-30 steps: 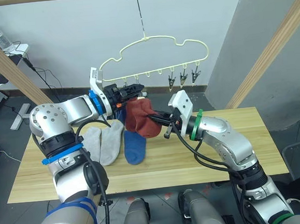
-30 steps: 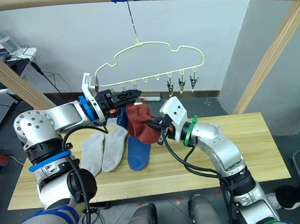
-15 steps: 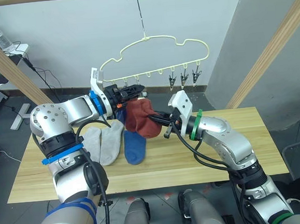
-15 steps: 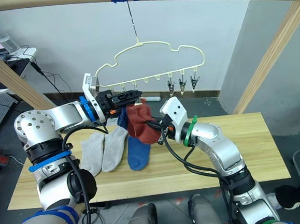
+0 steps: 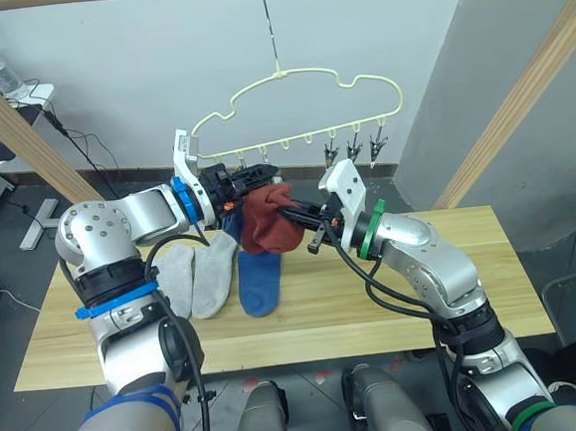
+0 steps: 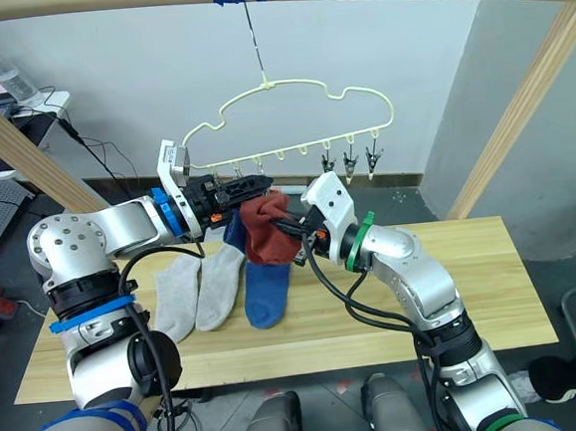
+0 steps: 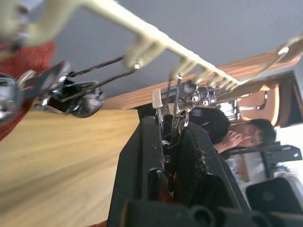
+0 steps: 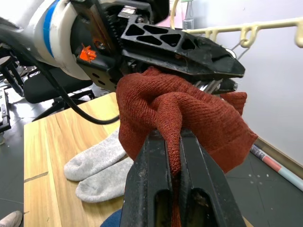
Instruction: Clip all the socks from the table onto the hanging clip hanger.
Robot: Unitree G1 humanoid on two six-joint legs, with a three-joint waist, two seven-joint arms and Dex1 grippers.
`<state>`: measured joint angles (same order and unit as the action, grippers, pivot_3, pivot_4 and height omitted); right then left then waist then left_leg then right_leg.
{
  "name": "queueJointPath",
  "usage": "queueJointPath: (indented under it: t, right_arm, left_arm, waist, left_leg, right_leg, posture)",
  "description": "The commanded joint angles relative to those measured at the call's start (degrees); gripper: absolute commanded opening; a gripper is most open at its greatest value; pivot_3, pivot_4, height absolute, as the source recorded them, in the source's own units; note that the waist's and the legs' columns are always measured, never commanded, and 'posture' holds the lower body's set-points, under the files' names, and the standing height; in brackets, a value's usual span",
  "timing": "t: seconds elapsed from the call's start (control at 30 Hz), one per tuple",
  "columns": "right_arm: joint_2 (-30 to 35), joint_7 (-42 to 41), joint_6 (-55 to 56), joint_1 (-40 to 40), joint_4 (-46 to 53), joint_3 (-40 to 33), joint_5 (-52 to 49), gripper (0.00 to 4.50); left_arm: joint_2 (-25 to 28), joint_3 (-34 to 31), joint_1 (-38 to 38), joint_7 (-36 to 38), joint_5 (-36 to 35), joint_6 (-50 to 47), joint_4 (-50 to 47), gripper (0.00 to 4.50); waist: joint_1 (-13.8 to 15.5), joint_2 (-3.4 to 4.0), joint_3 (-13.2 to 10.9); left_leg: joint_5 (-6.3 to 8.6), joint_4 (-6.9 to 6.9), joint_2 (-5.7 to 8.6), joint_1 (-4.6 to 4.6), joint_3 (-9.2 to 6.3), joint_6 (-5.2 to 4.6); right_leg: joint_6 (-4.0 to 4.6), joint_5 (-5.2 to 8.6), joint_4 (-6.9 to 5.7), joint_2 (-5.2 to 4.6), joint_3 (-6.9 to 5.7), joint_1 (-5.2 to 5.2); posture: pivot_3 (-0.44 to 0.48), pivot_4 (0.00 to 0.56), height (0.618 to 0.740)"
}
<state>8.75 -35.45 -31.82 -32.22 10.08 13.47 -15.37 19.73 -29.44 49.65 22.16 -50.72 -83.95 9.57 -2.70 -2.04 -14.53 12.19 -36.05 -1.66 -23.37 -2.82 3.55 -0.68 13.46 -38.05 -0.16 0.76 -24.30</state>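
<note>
**Rust sock raised to the clips**

Light wooden table carries two grey socks and a blue sock. Above it, the right tool is clamped on a rust red sock, held up beneath the clip hanger. The left tool is pinched on a metal clip of that hanger, touching the sock's top.

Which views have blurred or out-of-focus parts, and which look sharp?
Left wrist view: the clip hanger and rust red sock at the frame's edge are blurred, and the left claw is fairly sharp. Right wrist view: the sock's knit is crisp. Head views: evenly lit, sharp.
</note>
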Motion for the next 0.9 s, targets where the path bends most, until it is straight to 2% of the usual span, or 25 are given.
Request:
queueJointPath:
  t: [0.03,0.37,0.4,0.5,0.6,0.7,0.8,0.9]
  right_arm:
    - [-0.1,-0.1,0.8,-0.4,1.6,-0.7,-1.0,0.0]
    - [0.3,0.7,1.5,-0.2,-0.2,0.0,0.6,0.0]
    - [0.1,1.1,1.2,-0.1,-0.5,-0.2,0.6,0.0]
    - [-0.4,2.1,1.0,0.1,-1.4,-0.5,0.9,0.0]
    - [-0.3,2.4,0.6,0.0,-2.4,-1.0,0.5,0.78]
    - [-0.3,2.8,-0.2,0.1,-2.4,-1.4,0.0,1.86]
    - [1.7,2.3,-2.4,1.7,-0.5,-2.9,-1.3,2.83]
    - [4.8,1.4,-4.4,4.3,3.1,-3.8,-2.4,3.77]
  left_arm:
    - [0.3,-0.7,0.5,0.9,-2.1,0.5,-1.2,1.32]
    - [2.1,-1.3,2.0,1.7,-6.3,-0.8,-2.1,4.26]
    - [3.0,-0.3,1.7,2.1,-6.1,-0.2,-3.5,4.4]
    - [5.5,2.0,0.3,2.8,-6.0,0.0,-7.5,4.4]
    - [10.6,6.8,-4.9,5.5,-4.4,2.6,-16.2,4.5]
    - [12.2,7.0,-7.1,5.3,-4.5,4.1,-18.8,4.5]
    - [19.6,11.7,-17.5,11.8,0.6,13.3,-29.0,4.5]
    - [19.7,11.9,-23.9,11.9,4.1,21.7,-32.7,4.5]
  waist:
    - [0.0,0.0,0.0]
    - [0.0,0.0,0.0]
    - [0.0,0.0,0.0]
    - [-0.1,0.0,0.0]
    - [-0.4,0.01,0.0]
    - [-0.1,0.01,0.0]
    - [-0.2,0.02,0.0]
    - [0.7,0.04,0.0]
  left_leg:
    - [0.0,0.0,0.0,0.0,-0.01,0.0]
    - [0.0,-0.01,0.01,-0.01,0.0,-0.01]
    - [0.0,-0.01,0.01,-0.01,0.0,-0.01]
    - [0.0,0.0,-0.01,-0.02,0.0,-0.01]
    - [0.0,0.04,-0.02,0.0,0.04,-0.01]
    - [0.0,0.05,-0.03,-0.01,0.05,0.0]
    - [0.0,0.05,-0.05,-0.03,0.0,-0.01]
    - [0.01,0.17,-0.03,0.03,0.11,-0.01]
  right_leg:
    - [0.0,0.0,-0.01,0.0,-0.01,0.0]
    - [0.0,0.0,0.0,0.0,-0.02,0.0]
    - [0.0,0.0,0.0,0.0,-0.02,0.0]
    - [0.0,0.0,-0.01,0.01,-0.01,-0.02]
    - [0.0,0.0,0.02,0.02,0.07,-0.03]
    - [0.01,0.01,0.02,0.0,0.1,-0.05]
    - [0.01,0.01,0.04,0.01,0.08,-0.06]
    - [0.07,0.04,0.08,-0.07,0.17,-0.07]
  posture:
    - [-0.032,0.233,0.74]
    - [-0.026,0.233,0.74]
    - [-0.025,0.233,0.74]
    - [-0.02,0.235,0.74]
    - [-0.016,0.236,0.74]
    - [0.0,0.239,0.74]
    - [0.019,0.239,0.74]
    - [0.028,0.24,0.74]
